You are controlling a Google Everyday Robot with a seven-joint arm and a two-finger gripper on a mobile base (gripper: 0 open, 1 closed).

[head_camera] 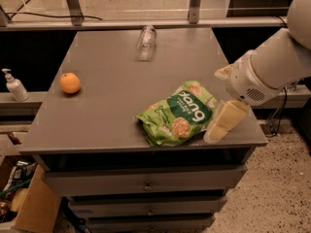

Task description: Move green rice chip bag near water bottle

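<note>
The green rice chip bag (177,113) lies flat near the front right of the grey table (104,110). The water bottle (146,41) lies on its side near the table's far edge, well apart from the bag. My gripper (216,106) comes in from the right at the bag's right edge. It is open, with one cream finger (226,121) low by the bag's front right corner and the other (223,72) just beyond its far right corner. It holds nothing.
An orange (70,82) sits on the table's left side. A white pump-top dispenser bottle (14,86) stands on a ledge to the left. A cardboard box (29,208) is on the floor at lower left. Drawers (146,183) are below the tabletop.
</note>
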